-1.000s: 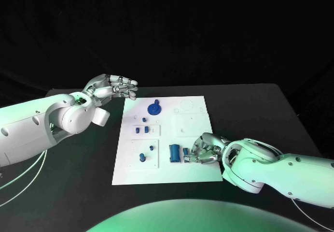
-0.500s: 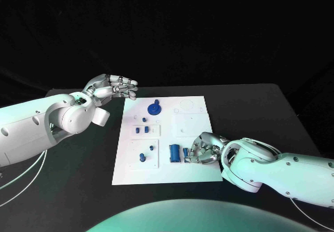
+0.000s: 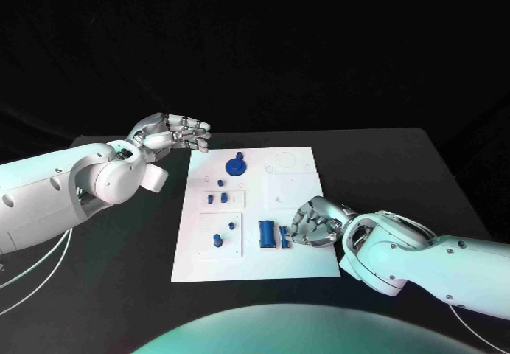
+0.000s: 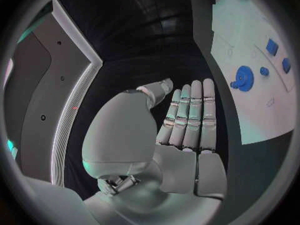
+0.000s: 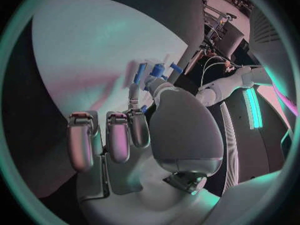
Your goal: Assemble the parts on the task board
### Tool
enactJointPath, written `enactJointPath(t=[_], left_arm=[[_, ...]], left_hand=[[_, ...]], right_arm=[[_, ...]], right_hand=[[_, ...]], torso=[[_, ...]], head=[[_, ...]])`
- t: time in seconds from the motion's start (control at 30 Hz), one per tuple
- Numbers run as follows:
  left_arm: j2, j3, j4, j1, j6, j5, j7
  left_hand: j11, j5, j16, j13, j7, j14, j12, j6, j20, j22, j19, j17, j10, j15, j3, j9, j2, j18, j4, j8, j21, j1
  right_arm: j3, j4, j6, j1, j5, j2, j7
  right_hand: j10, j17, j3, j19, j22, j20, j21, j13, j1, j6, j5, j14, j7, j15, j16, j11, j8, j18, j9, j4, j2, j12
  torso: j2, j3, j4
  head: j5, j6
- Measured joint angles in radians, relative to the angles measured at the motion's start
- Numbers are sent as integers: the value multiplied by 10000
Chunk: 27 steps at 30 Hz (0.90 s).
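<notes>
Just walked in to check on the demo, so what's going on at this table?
The right robot hand is above the white rectangular task board, fingers curled at a small blue part next to the larger blue block; whether it grips the part is unclear. The left robot hand hovers empty beyond the board's far left corner. A blue gear-shaped part and other small blue pieces sit on the board.
</notes>
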Motion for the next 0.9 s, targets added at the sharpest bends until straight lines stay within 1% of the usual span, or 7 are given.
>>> enactJointPath(t=[0.07,0.17,0.43,0.57,0.67,0.8,0.9], left_arm=[[0,-2,-3,-3,-1,1,0],[-1,-19,-7,-19,-16,12,18],[62,-109,-32,-256,-295,225,300],[146,-121,-102,-351,-626,418,598],[348,-123,-271,-391,-907,632,883],[751,-119,-738,-484,-1242,1035,1297],[1134,-113,-1221,-544,-1440,1402,1603]], left_hand=[[0,0,0,0,0,0,0,0,0,0,0,0,0,0,0,0,0,-1,0,0,0,0],[0,0,0,0,0,0,0,0,0,0,0,0,0,0,0,0,0,0,0,0,0,0],[0,0,0,-1,6,0,0,-6,4,-22,3,13,0,0,-43,0,-42,0,42,0,-15,-42],[22,0,0,-1,18,-35,0,-59,58,-109,58,53,-96,35,-125,-15,-80,1,207,0,-178,-265],[73,0,-129,-56,54,-202,-53,-129,146,-350,146,70,-369,93,-322,-15,-145,0,404,0,-548,-382],[233,0,-1010,-195,51,-802,-345,-369,397,-1063,-155,-149,-848,330,-626,-53,-145,-2,709,0,-1675,-382],[377,0,-2225,-215,-21,-1244,-713,-742,808,-2001,-851,-508,-1202,598,-988,-177,-108,-2,936,-124,-3141,-232]], right_arm=[[0,8,-278,102,427,-102,506],[4,-103,-591,298,1308,-190,1421],[38,-1300,-1124,898,5199,-63,4366],[79,-2305,-1172,1195,7011,242,5471],[107,-3157,-1173,1308,8158,534,6158],[148,-4402,-1067,1364,9192,1118,6897],[179,-5386,-824,1389,9609,1583,7320]], right_hand=[[1,0,-41,0,0,0,-257,-1,0,-165,0,0,74,0,-85,5,-98,-1,-43,41,0,-119],[-79,0,-264,43,-1,109,-1018,-1,0,-607,0,-2,293,188,-248,262,-355,-2,-131,35,0,-551],[-1795,-510,-359,-534,-1,452,-3922,-455,575,-1367,0,-21,685,487,-1150,600,-475,573,-94,-173,267,-3076],[-3826,-2525,-270,-1879,-46,629,-7239,-2570,937,-1688,0,-814,863,701,-2578,796,-758,1154,-356,-235,246,-5857],[-4417,-4329,141,-2936,-975,716,-9924,-3603,1322,-1771,0,-1794,871,780,-4059,869,-996,1496,-681,-294,262,-6905],[-4905,-6652,1076,-3531,-2784,992,-12072,-6373,1588,-1598,0,-3219,1002,1030,-7172,1081,-1686,1494,-1460,-374,68,-9184],[-5037,-7656,1472,-4223,-4030,1351,-13309,-8284,1582,-1595,0,-4167,1279,1460,-9085,1449,-2129,1490,-1836,-529,66,-10691]], torso=[[-16,-3,-12],[-51,-17,-33],[-320,-92,-121],[-447,-130,-168],[-531,-147,-183],[-661,-149,-184],[-748,-130,-166]], head=[[5,25],[10,100],[55,462],[80,733],[77,964],[49,1359],[30,1661]])
